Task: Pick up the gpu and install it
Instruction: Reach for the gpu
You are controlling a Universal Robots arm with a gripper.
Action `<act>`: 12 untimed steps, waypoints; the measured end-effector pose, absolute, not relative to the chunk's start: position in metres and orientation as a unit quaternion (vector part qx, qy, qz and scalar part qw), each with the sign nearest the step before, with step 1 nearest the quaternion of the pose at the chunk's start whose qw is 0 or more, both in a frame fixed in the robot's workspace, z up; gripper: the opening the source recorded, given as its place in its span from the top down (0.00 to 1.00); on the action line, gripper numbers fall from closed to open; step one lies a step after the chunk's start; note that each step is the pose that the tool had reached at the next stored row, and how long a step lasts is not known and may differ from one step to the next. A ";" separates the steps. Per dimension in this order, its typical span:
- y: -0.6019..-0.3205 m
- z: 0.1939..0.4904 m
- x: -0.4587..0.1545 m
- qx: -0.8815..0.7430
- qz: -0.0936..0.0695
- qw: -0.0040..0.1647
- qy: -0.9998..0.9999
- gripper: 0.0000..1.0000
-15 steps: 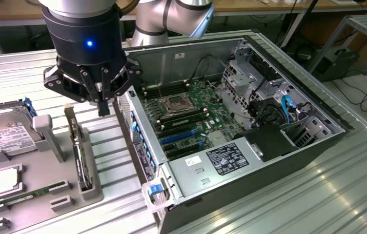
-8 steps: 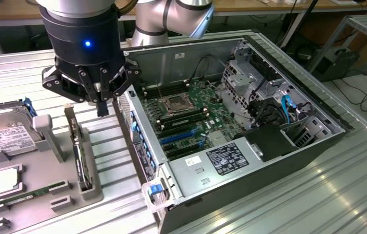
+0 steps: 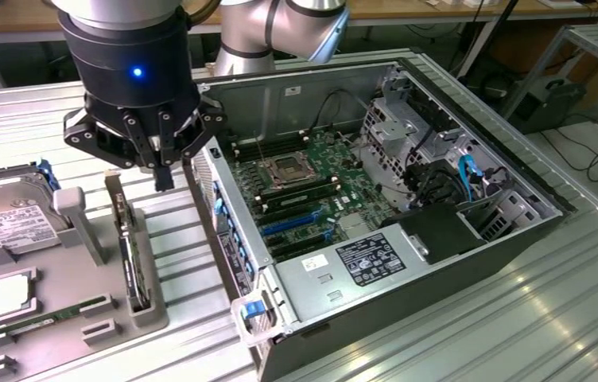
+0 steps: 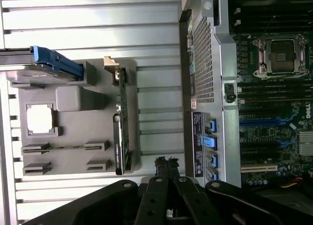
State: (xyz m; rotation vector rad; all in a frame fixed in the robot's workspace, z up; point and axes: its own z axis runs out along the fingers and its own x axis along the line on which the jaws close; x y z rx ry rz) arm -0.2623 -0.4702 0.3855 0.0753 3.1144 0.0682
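at the exterior view's left a grey tray (image 3: 66,274) (image 4: 73,132) lies on the ribbed metal bench (image 3: 511,318) (image 4: 88,19). in the tray's far left part rests a hard drive (image 3: 7,219) (image 4: 54,62) with a white label and a blue piece at its edge. nearer the exterior camera, also in the tray, sit a square processor chip (image 3: 7,294) (image 4: 39,120) and a thin memory stick (image 3: 44,317) (image 4: 63,147) in a low slot. along the tray's right edge the gpu (image 3: 126,239) (image 4: 122,127) stands on its long edge in a narrow slot, dark board upright, its metal bracket at the far end. nothing grips it.

just right of the tray, the hand (image 3: 161,177) (image 4: 166,168) hangs from the arm (image 3: 130,48) above the strip of bench between the tray and the computer case (image 3: 384,318) (image 4: 205,63). its fingers are pressed together, tips meeting, with nothing between them. they stand apart from the gpu, near its bracket end.

right of the tray the case lies on its side, open side up, its perforated back wall facing the tray. inside shows the green motherboard (image 3: 310,187) (image 4: 274,112) with a processor socket and blue and black card slots.
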 end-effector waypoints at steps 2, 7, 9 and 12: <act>-0.470 0.385 -0.263 0.024 0.022 0.013 0.999 0.89; -0.470 0.385 -0.265 0.024 0.022 0.013 0.999 0.89; -0.469 0.385 -0.265 0.024 0.022 0.013 0.999 0.89; -0.469 0.385 -0.266 0.024 0.022 0.013 0.999 0.89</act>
